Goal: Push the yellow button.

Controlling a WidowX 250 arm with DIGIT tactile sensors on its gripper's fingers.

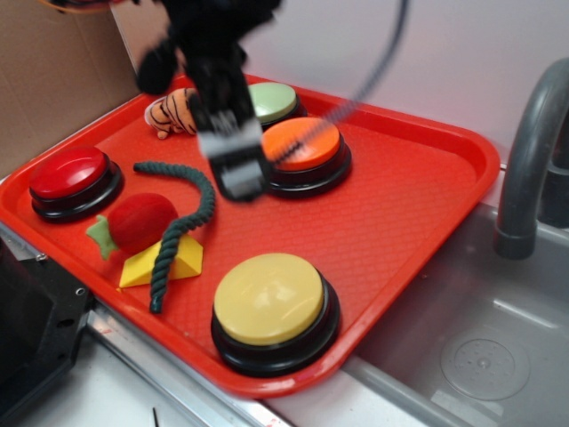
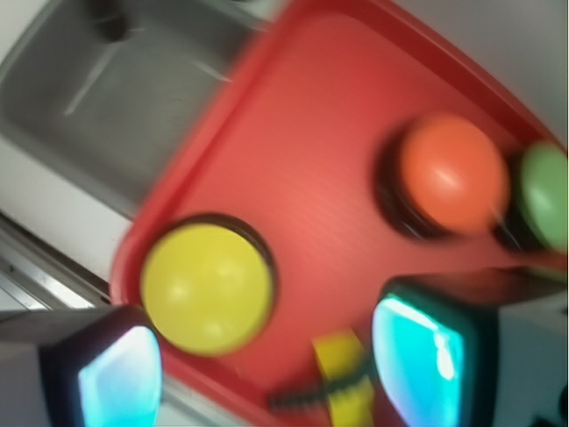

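Red tray [image 1: 418, 222] carries all items. The yellow button [image 1: 269, 298] sits at the tray's near edge, dome facing up, round with no long axis. The gripper [image 1: 238, 169], motion-blurred, hangs above the tray's centre near the orange button [image 1: 302, 142], well apart from the target. Wrist view shows the jaws spread, empty. Judgement: approach step; next move calls for travel nearward, then descent onto the dome.
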